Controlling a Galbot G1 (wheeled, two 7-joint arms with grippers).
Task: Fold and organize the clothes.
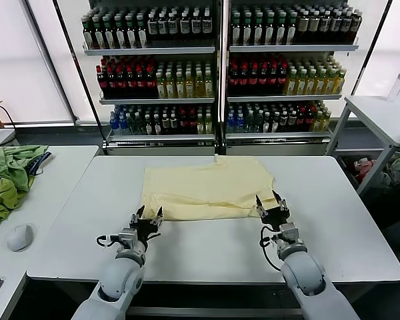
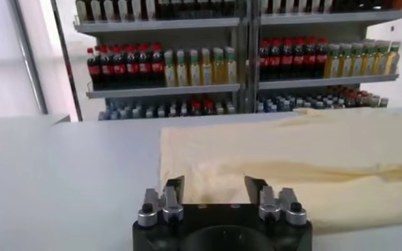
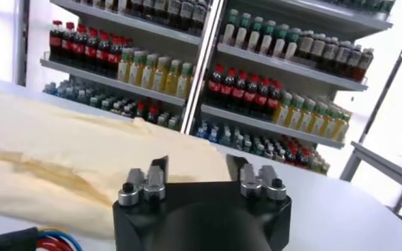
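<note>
From the head camera, the left gripper [image 1: 147,218] and right gripper [image 1: 271,203] sit nearest, each at the near edge of the pale yellow T-shirt [image 1: 207,187], fingers spread and holding nothing. The shirt lies folded into a wide, flattish rectangle mid-way across the white table [image 1: 207,257]. A heap of green garments [image 1: 10,177] and a computer mouse [image 1: 19,237] rest on a side table to the left; bottle shelves [image 1: 217,67] stand behind. Left wrist camera: fingers [image 2: 175,189] apart at the shirt's creased near-left corner. Right wrist camera: fingers [image 3: 156,170] apart over the shirt's rumpled corner
</note>
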